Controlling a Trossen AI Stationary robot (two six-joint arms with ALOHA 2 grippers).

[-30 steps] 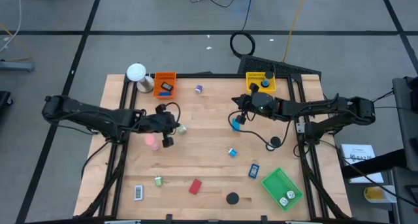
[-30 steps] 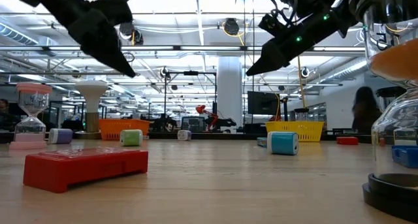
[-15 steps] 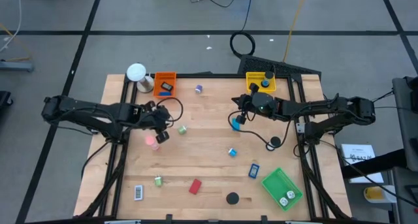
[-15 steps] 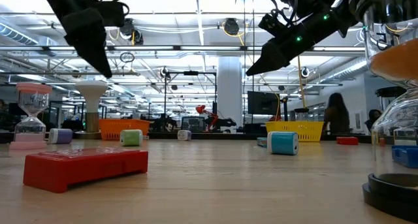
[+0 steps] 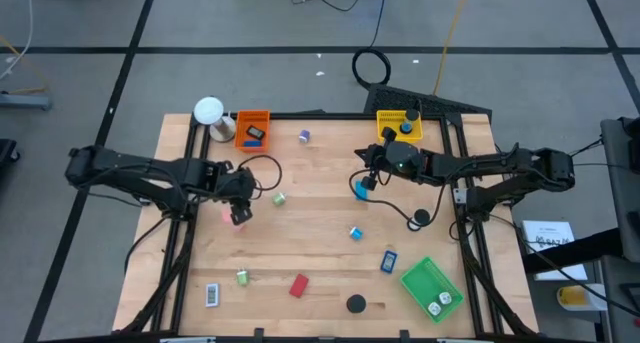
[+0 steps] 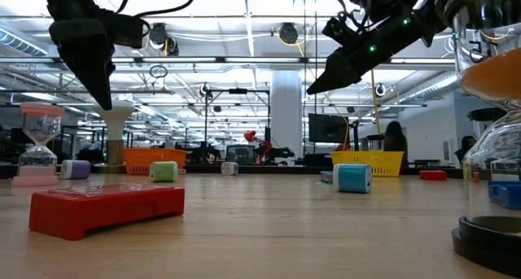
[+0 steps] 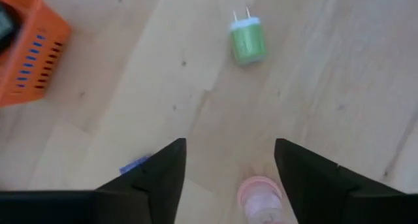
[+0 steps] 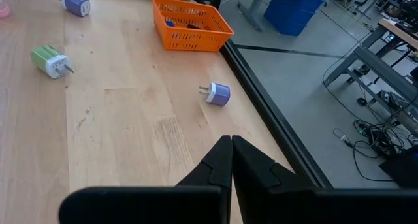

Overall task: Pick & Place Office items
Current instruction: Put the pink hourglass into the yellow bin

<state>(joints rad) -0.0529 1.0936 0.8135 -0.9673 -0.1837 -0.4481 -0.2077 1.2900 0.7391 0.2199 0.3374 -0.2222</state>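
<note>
Along the near edge of the table lie a black-and-white rectangle, a green roll, a red rectangle and a black disc. At the near right corner sits the green tray, with a blue rectangle just beside it. A small blue piece lies near the middle.

The left gripper hangs over the left half of the table, fingers spread apart and holding nothing. A pink hourglass stands between them on the wood, and another green roll lies clear, just to the right of the gripper.

The right gripper hovers over the right half, fingers pressed together and empty, above a blue roll. A black cable loops from it over the wood to the right edge.

Toward the far edge a purple roll lies between the orange tray and the yellow tray. The white ball-topped object stands at the far left corner.
</note>
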